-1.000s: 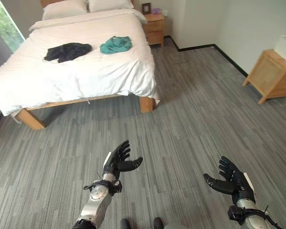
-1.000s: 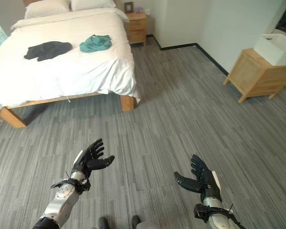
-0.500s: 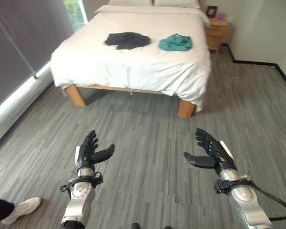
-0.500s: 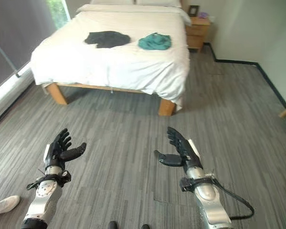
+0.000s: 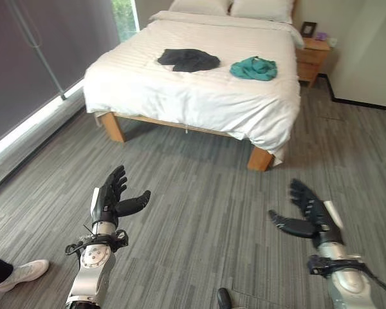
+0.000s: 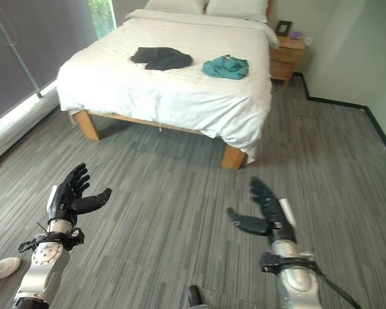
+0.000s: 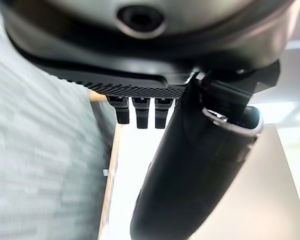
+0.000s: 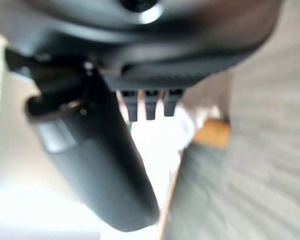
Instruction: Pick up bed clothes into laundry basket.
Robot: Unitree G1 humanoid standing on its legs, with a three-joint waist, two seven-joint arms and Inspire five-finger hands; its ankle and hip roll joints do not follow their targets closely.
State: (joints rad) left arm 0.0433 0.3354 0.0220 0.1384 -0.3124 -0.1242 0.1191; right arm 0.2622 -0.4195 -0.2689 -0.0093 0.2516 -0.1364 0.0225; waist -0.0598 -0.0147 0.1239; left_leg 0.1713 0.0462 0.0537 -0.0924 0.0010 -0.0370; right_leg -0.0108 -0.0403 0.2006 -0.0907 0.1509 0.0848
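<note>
While the whole scene has shifted since the earlier frame, showing that the camera moved, the bed (image 5: 199, 90) still stands about as far off and the clothes on it lie unmoved. Left hand (image 5: 109, 199) and right hand (image 5: 312, 212) hover over the grey floor (image 5: 199, 212) short of the bed's foot, fingers spread, holding nothing. A crumpled black garment (image 5: 188, 59) lies mid-bed; a bunched teal garment (image 5: 254, 67) lies beside it, nearer the nightstand (image 5: 312, 55).

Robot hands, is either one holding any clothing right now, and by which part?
Nothing is held. The left robot hand and right robot hand are open above the floor; the black garment and teal garment lie on the bed.
</note>
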